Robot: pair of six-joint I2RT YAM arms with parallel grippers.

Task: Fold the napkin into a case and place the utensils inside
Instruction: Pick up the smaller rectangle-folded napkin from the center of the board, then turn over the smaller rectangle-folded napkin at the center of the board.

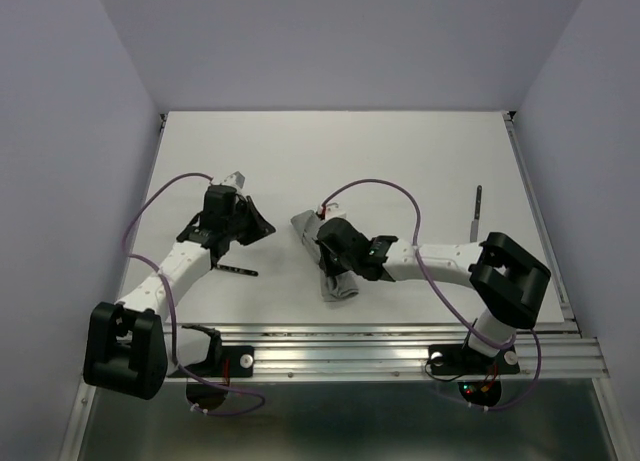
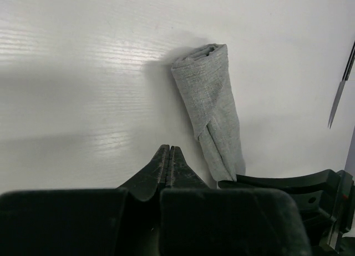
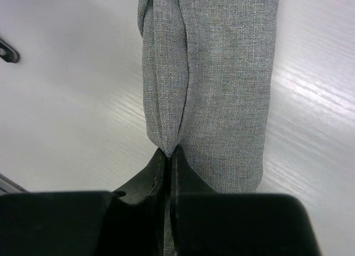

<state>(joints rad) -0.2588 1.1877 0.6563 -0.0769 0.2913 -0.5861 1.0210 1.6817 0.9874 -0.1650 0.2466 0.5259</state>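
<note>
The grey napkin lies mid-table, folded into a narrow oblong case with a rolled opening at one end. My right gripper sits over its middle and is shut on a raised fold of the cloth, the fingertips pinching the seam. My left gripper hovers to the left of the case, shut with nothing in it. One utensil, a knife with a dark handle, lies far right and also shows in the left wrist view. Another dark utensil lies by the left arm.
White walls enclose the table on three sides. A metal rail runs along the near edge with both arm bases on it. A small silvery piece is fixed to the left wrist. A dark tip shows at the right wrist view's left edge.
</note>
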